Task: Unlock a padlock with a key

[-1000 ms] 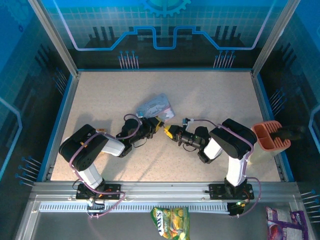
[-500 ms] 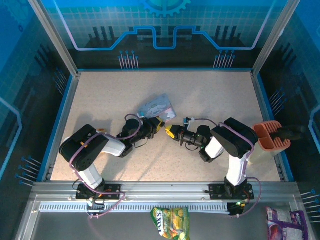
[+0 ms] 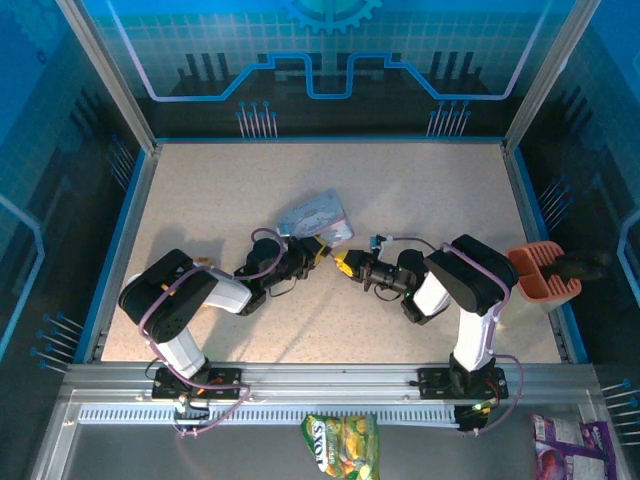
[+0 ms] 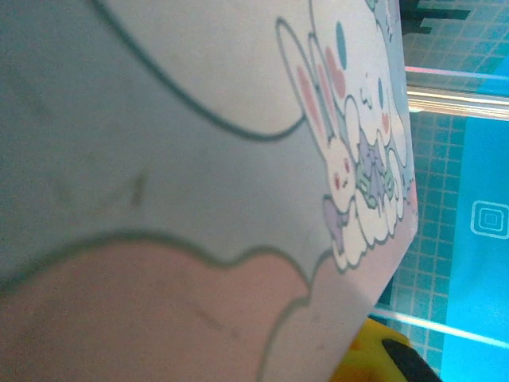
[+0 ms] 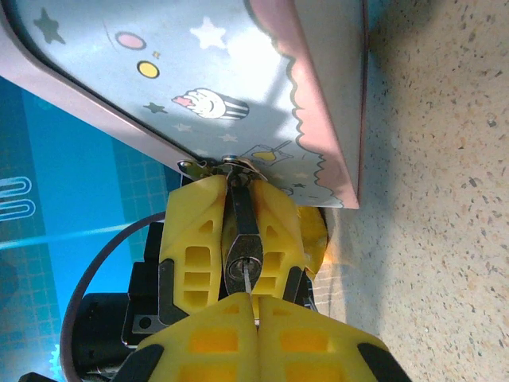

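The tiny dark padlock [image 5: 243, 256] sits clamped between the left gripper's [image 5: 240, 215] yellow jaws, its keyhole facing the right gripper [image 5: 255, 305], whose jaws are pinched together on the slim dark metal key [image 5: 251, 286], which lies along the lock's long axis with its tip at the keyhole.

Bright, even light falls from overhead on the table [image 3: 430, 190]. Around the tin [image 3: 313, 213] the speckled top reads clearly, and the shadows near the tin are soft and pale. Well away from the tin, the walls [image 3: 60, 210] sink into dim blue. In the left wrist view the tin lies so close that its print is soft, most blurred far from the rabbit drawing [image 4: 338, 151]. In the right wrist view the tin throws a dark band of shadow on the table just beside its edge. The padlock [image 5: 242, 239] and key [image 5: 251, 285] just beside the tin are sharp, with a small glint on the metal.
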{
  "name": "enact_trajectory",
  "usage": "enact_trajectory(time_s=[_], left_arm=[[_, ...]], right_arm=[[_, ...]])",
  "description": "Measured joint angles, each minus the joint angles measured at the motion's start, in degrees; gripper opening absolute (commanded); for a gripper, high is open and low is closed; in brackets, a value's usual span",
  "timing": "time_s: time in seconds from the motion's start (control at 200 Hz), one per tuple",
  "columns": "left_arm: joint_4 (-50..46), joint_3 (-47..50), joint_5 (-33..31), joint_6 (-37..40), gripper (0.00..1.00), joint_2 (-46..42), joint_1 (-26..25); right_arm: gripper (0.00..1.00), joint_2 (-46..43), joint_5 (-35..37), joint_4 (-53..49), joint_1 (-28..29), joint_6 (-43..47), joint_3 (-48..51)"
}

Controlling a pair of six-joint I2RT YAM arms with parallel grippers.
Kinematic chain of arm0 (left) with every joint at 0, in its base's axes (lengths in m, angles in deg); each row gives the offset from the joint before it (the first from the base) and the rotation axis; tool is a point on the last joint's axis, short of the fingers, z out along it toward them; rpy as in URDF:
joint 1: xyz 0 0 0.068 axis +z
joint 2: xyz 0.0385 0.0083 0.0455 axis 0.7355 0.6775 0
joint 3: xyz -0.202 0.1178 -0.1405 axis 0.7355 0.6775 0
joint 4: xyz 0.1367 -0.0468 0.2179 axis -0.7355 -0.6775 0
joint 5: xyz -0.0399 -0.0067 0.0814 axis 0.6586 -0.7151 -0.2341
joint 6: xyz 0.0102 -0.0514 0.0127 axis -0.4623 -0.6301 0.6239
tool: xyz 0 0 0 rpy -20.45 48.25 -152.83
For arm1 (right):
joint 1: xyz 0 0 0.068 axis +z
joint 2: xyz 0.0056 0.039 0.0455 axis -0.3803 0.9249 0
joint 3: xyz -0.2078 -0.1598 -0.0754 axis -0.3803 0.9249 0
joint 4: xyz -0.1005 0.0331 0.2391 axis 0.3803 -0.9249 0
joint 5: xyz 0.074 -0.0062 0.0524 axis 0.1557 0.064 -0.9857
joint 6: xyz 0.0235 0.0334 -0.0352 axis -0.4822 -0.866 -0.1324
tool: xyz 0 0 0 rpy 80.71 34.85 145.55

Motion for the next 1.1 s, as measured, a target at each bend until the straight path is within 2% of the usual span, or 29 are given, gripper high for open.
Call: enact_trajectory(time_s=[0.435,0.68,1.101], left_arm=[[-2.19,-0.33,0.00,1.60,0.00,0.00,-0.24],[-7.10,-1.53,0.11,4.48,0.00,-0.63,-0.48],[-10.10,-2.60,-1.14,4.48,0.00,-1.09,-1.18]], right_arm=[[0.00,0.55,0.00,-0.81,0.04,-0.02,-0.02],[0.00,0.87,-0.04,-1.95,-0.11,-0.02,-0.02],[0.00,1.20,0.46,-2.19,0.09,-0.04,-0.02]])
